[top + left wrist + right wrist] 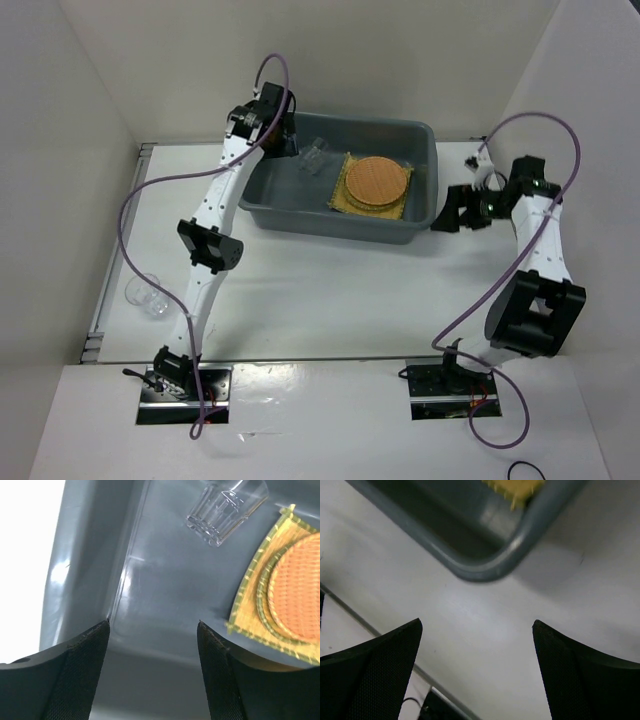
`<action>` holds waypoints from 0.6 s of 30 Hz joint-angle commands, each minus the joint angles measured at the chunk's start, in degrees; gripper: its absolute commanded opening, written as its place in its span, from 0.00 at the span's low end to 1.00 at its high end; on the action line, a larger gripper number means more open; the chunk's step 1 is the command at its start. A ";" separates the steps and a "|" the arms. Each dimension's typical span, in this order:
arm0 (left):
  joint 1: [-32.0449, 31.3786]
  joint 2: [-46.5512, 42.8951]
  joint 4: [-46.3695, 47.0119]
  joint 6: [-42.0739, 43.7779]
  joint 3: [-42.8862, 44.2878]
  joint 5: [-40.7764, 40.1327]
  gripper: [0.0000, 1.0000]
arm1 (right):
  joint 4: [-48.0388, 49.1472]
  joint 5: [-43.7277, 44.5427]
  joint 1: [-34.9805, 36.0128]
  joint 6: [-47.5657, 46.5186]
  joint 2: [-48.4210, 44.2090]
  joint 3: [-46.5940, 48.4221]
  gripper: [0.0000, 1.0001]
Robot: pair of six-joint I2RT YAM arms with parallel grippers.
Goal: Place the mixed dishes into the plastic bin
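The grey-blue plastic bin [330, 222] stands at the back middle of the table. On its floor lies the yellow woven mat [345, 202] with the orange-brown disc [378, 182] on top. The straw-coloured disc [262, 597] shows as a rim between them. One clear glass cup [222, 510] lies on its side in the bin's left half. A second glass cup [147, 295] lies on the table at the left. My left gripper [154, 625] hangs open over the bin's left end, holding nothing. My right gripper [477, 625] is open and holds nothing. It hangs over the table just right of the bin.
White walls enclose the table on three sides. A metal rail [118, 250] runs along the table's left edge, close to the loose cup. Purple cables loop from both arms. The bin's rounded corner [485, 572] lies just ahead of my right fingers.
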 commanded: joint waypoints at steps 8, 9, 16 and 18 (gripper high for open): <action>-5.70 -11.70 1.62 -3.23 -28.58 -1.79 0.14 | 2.69 13.57 24.02 -0.16 22.92 33.68 0.83; -5.71 -14.32 3.38 -3.23 -32.70 -1.80 0.06 | 2.69 14.79 24.63 0.36 24.43 33.70 0.78; -3.52 -37.88 26.93 -10.87 -82.57 5.48 0.00 | 7.34 17.18 20.26 7.04 28.23 27.64 0.09; -1.42 -43.69 30.55 -12.11 -89.75 6.02 0.00 | 8.40 18.31 17.88 7.66 26.13 24.83 0.00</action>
